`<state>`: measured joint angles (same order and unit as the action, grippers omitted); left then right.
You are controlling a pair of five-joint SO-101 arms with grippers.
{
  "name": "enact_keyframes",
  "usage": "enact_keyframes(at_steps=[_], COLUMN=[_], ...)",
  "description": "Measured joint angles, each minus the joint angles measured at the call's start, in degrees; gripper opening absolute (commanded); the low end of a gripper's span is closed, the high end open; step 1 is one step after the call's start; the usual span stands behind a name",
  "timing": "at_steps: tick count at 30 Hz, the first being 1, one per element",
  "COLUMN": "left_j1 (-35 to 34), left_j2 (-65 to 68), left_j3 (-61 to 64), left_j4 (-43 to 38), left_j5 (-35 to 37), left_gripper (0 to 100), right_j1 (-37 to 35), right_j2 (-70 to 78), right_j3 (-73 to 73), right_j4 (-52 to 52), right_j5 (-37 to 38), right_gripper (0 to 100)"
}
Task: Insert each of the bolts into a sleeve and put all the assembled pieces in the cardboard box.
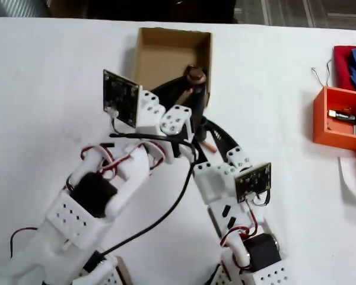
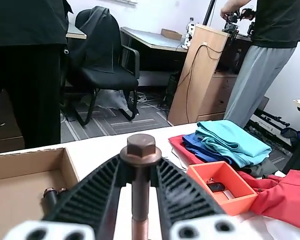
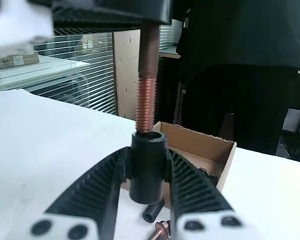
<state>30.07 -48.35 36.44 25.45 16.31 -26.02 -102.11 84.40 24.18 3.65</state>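
Left jaws pinch the bolt under its head; right jaws pinch the sleeve, near the cardboard box. Threaded tip at sleeve mouth, maybe just inside. Keep bolt plumb, lower straight, sleeve steady.

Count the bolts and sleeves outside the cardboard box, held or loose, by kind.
Bolts: 2 (held bolt in left gripper, loose bolt on table)
Sleeves: 2 (held sleeve in right gripper, loose sleeve on table)
Total: 4
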Motion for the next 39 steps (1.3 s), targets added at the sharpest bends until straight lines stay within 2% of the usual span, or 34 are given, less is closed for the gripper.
enact_keyframes(at_steps=[28,39], left_j1=[1.85,2.02], left_j2=[0.62,0.53], left_j3=[-0.53,-0.53], left_j4=[0.00,9.32], left_j5=[0.09,0.09], left_gripper=[3,3], right_j1=[0.00,-0.35], right_j2=[-0.09,-0.09], right_j3=[-0.09,-0.09], right_j4=[0.00,0.00], right_j5=[0.00,0.00], right_gripper=[2.2,2.2])
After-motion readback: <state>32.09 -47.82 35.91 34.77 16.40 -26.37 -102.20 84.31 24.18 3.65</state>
